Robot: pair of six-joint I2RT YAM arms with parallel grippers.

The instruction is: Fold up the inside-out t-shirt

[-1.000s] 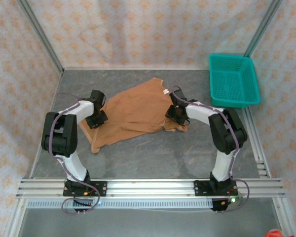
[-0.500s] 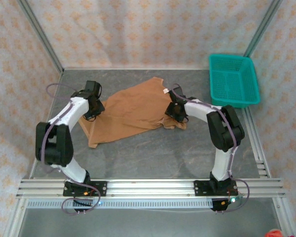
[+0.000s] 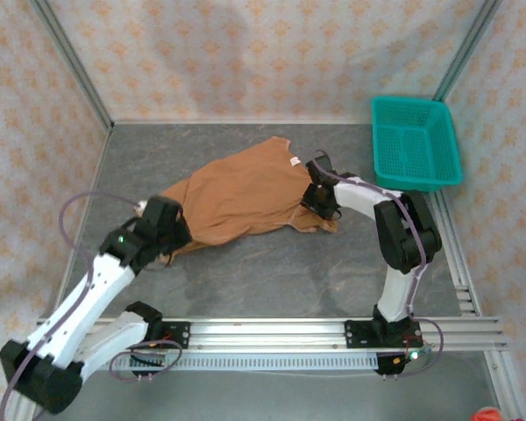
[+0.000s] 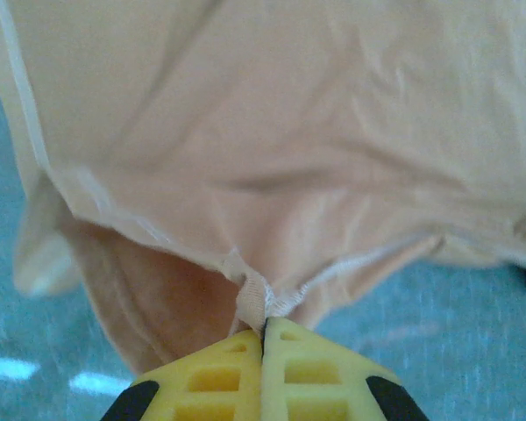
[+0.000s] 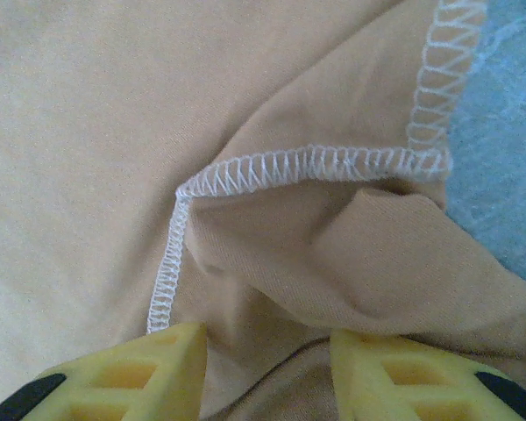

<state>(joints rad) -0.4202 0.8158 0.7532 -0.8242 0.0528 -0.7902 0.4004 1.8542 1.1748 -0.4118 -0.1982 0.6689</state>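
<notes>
Hem stitching (image 4: 250, 303) is pinched in the left pincer (image 4: 263, 331). Its yellow jaws are pressed fully together on a small tuck of the inside-out t-shirt (image 3: 241, 191) at the garment's near-left edge. Gripping right on the hem looks deliberate, since a firm edge gives the arm something to pull, so that side can be drawn out or carried over.

The shirt lies across the middle of the grey table (image 3: 272, 272), running from that near-left corner up toward the far right. It is rumpled rather than flat, and no fold has been made yet. A white label (image 3: 294, 161) shows near its far end.

At the shirt's right side the right pincer (image 5: 267, 351) is down on the cloth. Its jaws stand partly apart, with a bunched fold rising between them just below an overlock seam (image 5: 245, 171). I cannot tell whether that fold is really clamped or only straddled. With one arm at each end, the likely aim is to tension and straighten the garment before folding.

Further right, the teal basket (image 3: 416, 182) stands well apart from the shirt.
</notes>
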